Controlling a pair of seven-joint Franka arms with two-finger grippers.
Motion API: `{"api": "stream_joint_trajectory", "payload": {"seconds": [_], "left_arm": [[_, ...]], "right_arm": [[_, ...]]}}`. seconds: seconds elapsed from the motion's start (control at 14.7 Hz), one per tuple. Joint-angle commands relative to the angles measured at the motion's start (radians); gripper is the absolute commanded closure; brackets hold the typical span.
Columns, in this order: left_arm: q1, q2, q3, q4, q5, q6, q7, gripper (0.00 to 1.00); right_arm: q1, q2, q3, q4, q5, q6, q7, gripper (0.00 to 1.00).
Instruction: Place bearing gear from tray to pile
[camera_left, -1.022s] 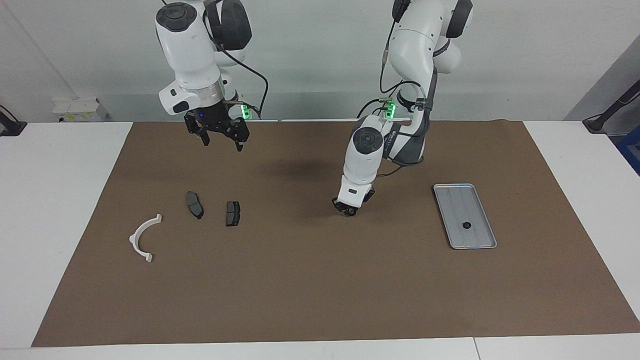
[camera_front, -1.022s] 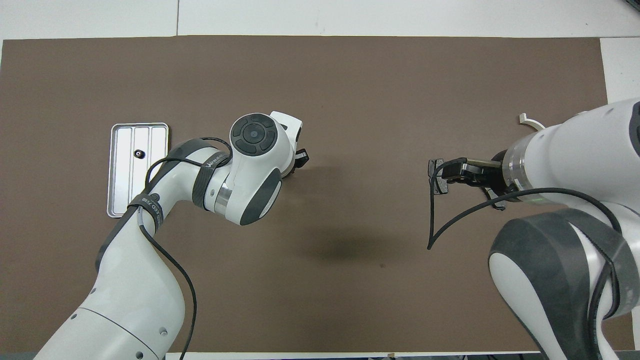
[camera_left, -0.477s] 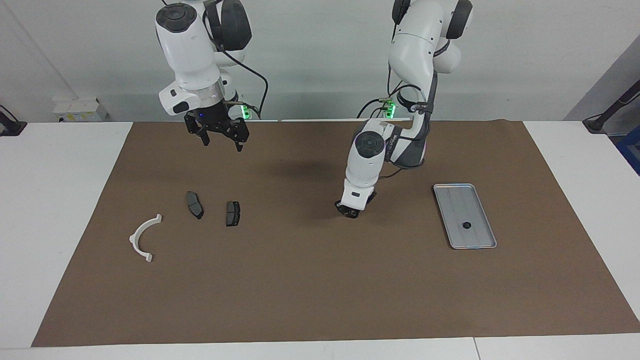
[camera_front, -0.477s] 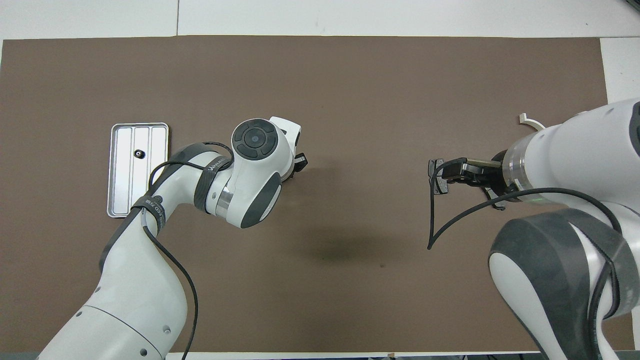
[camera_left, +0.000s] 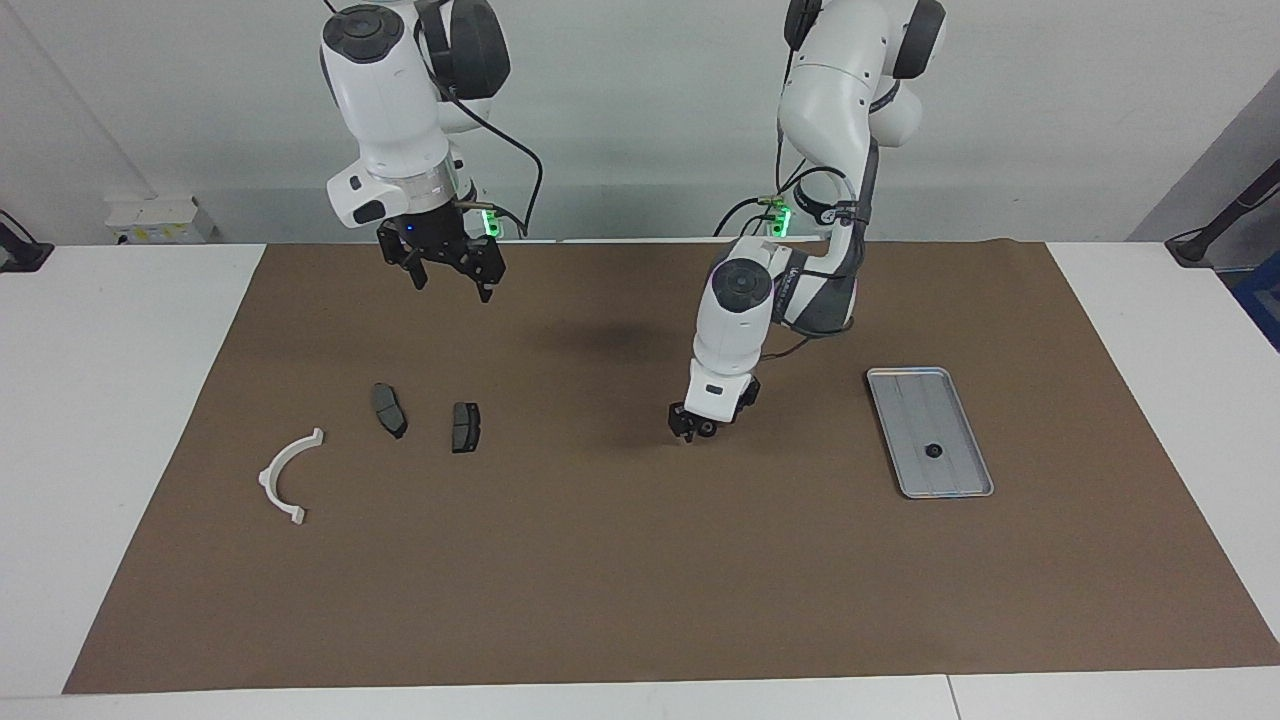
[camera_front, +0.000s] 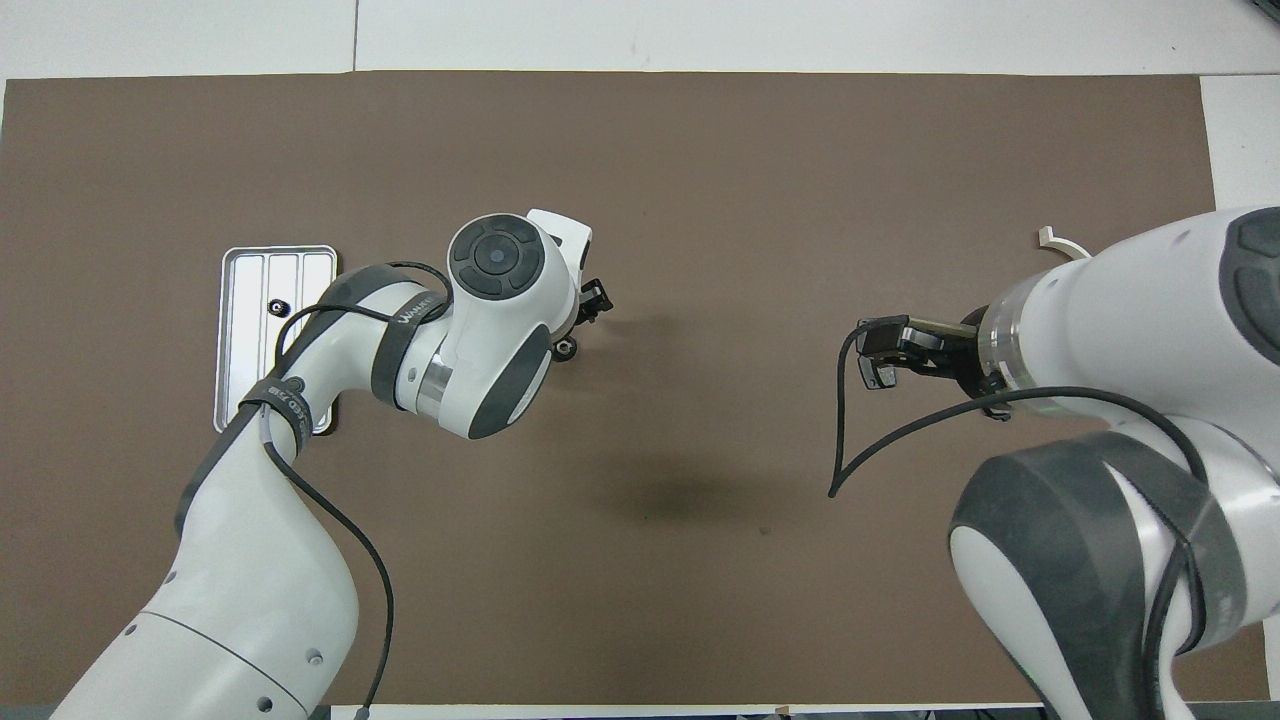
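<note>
Overhead view: gear (camera_front: 276, 306) in tray (camera_front: 240, 330); left gripper (camera_left: 692, 430) low over mat at a second gear, jaws unclear; right gripper (camera_left: 447, 272) raised, jaws apart.

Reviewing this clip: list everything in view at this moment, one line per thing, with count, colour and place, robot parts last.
brown mat: one, brown, covers most of the white table.
tray: one, silver-grey, toward the left arm's end of the mat.
bearing gears: two, small, black, one lying in the tray, one on the mat at the left gripper.
brake-pad pieces: two, dark grey, side by side toward the right arm's end.
bracket: one, white, semicircular, farther from the robots than the pads.
left gripper: black, low over the mat's middle, beside the tray.
right gripper: black, jaws open, raised, waiting over the mat.
</note>
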Motion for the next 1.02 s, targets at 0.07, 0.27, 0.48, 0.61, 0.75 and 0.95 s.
{"api": "stream_joint_trajectory", "payload": {"seconds": [0.07, 0.27, 0.48, 0.61, 0.75, 0.95], "left_arm": [[0.101, -0.102, 0.003, -0.037, 0.026, -0.072, 0.055, 0.0], [0.218, -0.185, 0.003, -0.085, 0.026, -0.138, 0.254, 0.0], [0.331, -0.202, 0.003, -0.085, 0.026, -0.192, 0.504, 0.0], [0.382, -0.201, 0.004, -0.083, 0.026, -0.192, 0.617, 0.02], [0.436, -0.201, 0.004, -0.085, 0.026, -0.183, 0.725, 0.08], [0.491, -0.202, 0.004, -0.129, 0.026, -0.102, 0.833, 0.15]], "right_arm": [[0.086, 0.024, 0.001, -0.019, 0.014, 0.073, 0.199, 0.0], [0.164, 0.097, 0.001, -0.004, 0.012, 0.156, 0.359, 0.0], [0.258, 0.244, 0.001, 0.102, -0.004, 0.196, 0.551, 0.0], [0.319, 0.37, -0.002, 0.23, -0.024, 0.189, 0.649, 0.0], [0.356, 0.493, 0.0, 0.345, -0.092, 0.184, 0.72, 0.0], [0.418, 0.671, -0.008, 0.502, -0.142, 0.176, 0.796, 0.0]]}}
